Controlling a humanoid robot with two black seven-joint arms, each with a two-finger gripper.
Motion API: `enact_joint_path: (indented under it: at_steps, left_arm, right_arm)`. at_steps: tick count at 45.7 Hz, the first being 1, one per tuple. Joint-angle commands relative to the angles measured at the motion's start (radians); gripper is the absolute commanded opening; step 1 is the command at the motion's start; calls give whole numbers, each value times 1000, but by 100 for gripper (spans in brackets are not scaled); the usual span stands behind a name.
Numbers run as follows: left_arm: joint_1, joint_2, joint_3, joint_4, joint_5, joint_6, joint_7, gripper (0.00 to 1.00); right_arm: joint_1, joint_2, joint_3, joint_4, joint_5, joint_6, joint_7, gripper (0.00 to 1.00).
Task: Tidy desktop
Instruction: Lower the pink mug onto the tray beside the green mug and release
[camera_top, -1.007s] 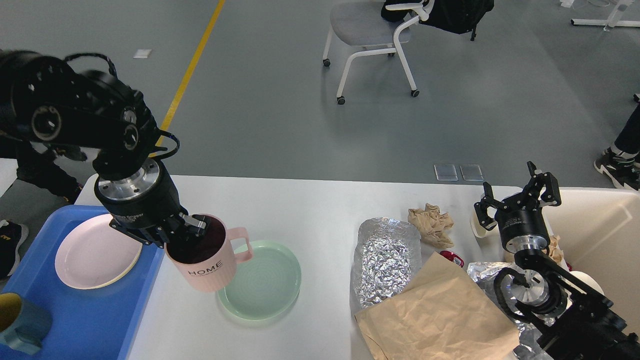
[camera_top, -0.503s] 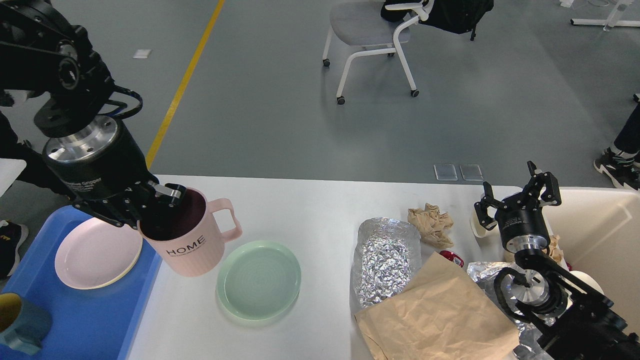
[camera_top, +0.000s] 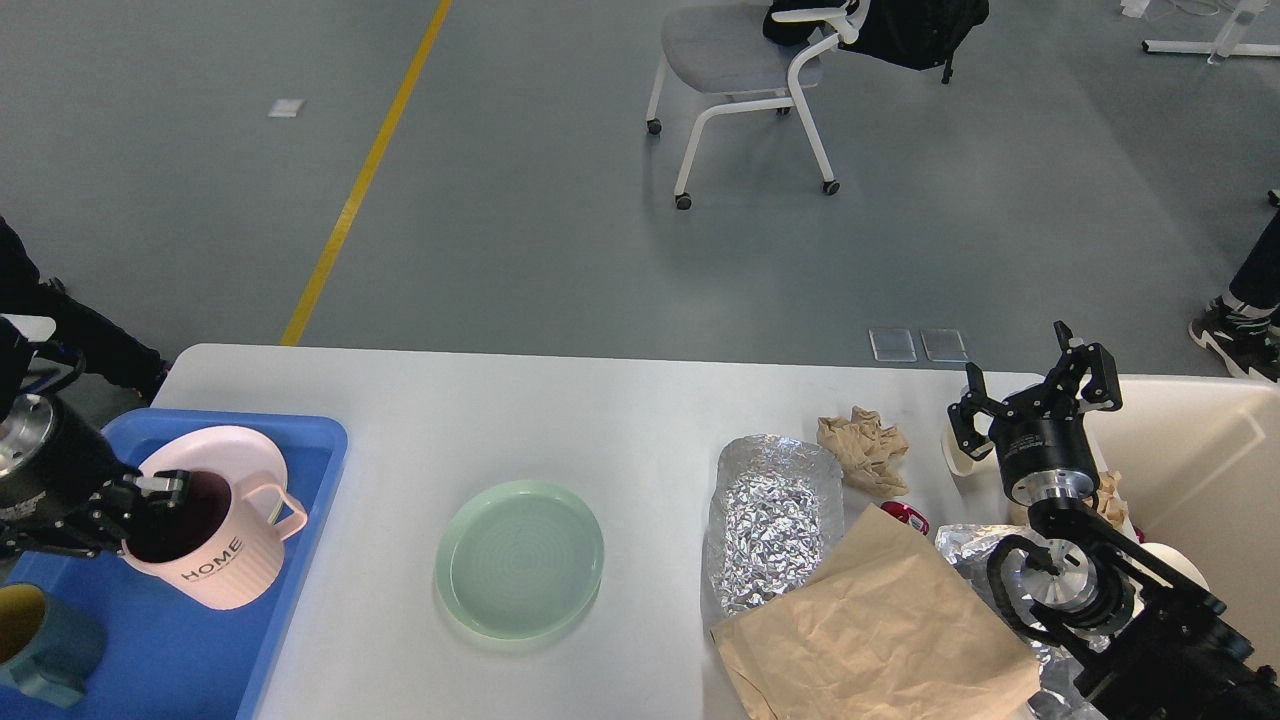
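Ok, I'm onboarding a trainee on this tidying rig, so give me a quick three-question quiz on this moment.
1. True or false: the green plate lies on the blue tray.
2. What does the left gripper hold?
3. The right gripper is: A open, B shut on foil, C out of view.

Key: 1 false, it lies on the desktop. 2 the pink HOME mug, by its rim. 3 A.

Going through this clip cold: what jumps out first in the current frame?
The left gripper at the far left holds a pink HOME mug by its rim over the blue tray, in front of a pink plate. A green plate sits alone mid-desktop. On the right, crumpled foil and brown paper lie beside the open right gripper.
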Motion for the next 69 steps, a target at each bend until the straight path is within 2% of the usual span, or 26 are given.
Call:
enact_joint_path:
  at_steps: [1, 9, 15, 26, 36, 53, 55, 57, 60, 65, 69]
  left_arm:
    - [178, 57, -103, 102, 81, -1, 5, 0]
    - [376, 99, -195, 241, 136, 1, 1, 0]
    - [454, 99, -245, 306, 142, 18, -4, 0]
    - [496, 77, -260, 323, 139, 93, 1, 0]
    - [562, 68, -274, 337, 134, 127, -6, 1]
    - [598, 69, -289, 338, 131, 136, -10, 2]
    - [598, 71, -289, 337, 124, 139, -10, 6]
    - [600, 71, -289, 338, 116, 147, -12, 15]
    - [600, 73, -289, 337, 96, 179, -13, 41]
    - [603, 73, -286, 337, 0, 217, -12, 74]
    - [609, 73, -286, 331, -36, 213, -10, 85]
  right_arm:
    - [0, -1, 0, 0, 0, 0, 1, 100]
    - [0, 1, 0, 0, 0, 0, 1, 100]
    - [0, 1, 0, 0, 0, 0, 1, 100]
    - [0, 1, 0, 0, 0, 0, 1, 100]
    - [0, 1, 0, 0, 0, 0, 1, 100]
    - [0, 1, 0, 0, 0, 0, 1, 100]
    - [0, 1, 0, 0, 0, 0, -1, 100]
    - [0, 1, 0, 0, 0, 0, 1, 100]
    - [0, -1, -2, 0, 0, 0, 1, 100]
    - [0, 1, 0, 0, 0, 0, 0, 100]
    - [0, -1, 0, 0, 0, 0, 1, 100]
